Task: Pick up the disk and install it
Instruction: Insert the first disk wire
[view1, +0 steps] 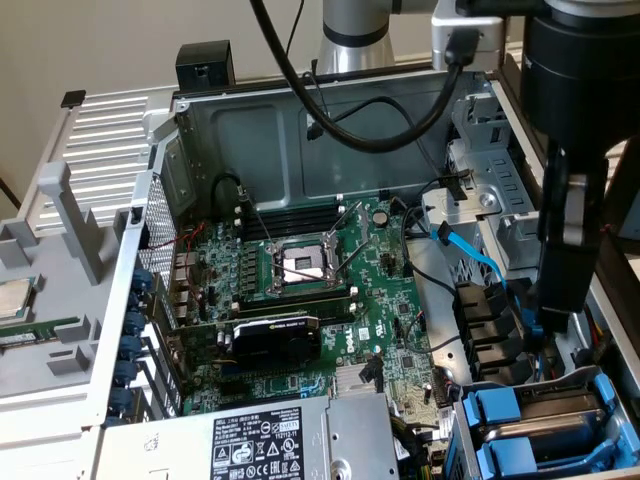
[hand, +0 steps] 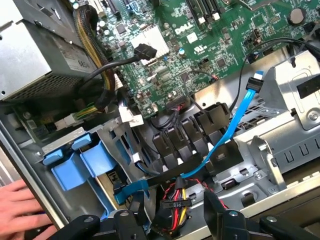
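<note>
Pincer (hand: 170, 221) hangs with its jaws spread wide, and you can see nothing held between them. Its two black fingers (hand: 216, 212) frame a bundle of red, yellow and black wires (hand: 175, 200) that lies just below them in the wrist view.

Your arm (view1: 575, 200) comes down inside the open computer case (view1: 200, 150), on the exterior view's right. Its dark lower end sits over the row of black connector slots (view1: 490, 320), beside the metal drive cage (view1: 480, 190).

The disk (view1: 545, 420) lies in the bay at the case corner, at the exterior view's lower right, near the arm's tip but apart from it. Its blue frame (hand: 75, 165) shows plainly in both views. The metal face is mostly hidden, so you cannot read a label on it. A person's hand (hand: 20, 215) rests at the case wall, just beside that blue frame.

A light-blue data cable (hand: 240, 125) runs from the drive cage down across the black slots and passes close under the pincer.

The green motherboard (view1: 300, 280) fills the middle of the case, with the open processor socket (view1: 300, 265) near its centre and a black graphics card (view1: 275, 335) just below it. The grey power supply (view1: 270, 440), with its black-and-white label, sits at the exterior view's bottom edge, next to the disk's bay. Black cables (view1: 340, 120) loop down from the arm above the case's back wall.
</note>
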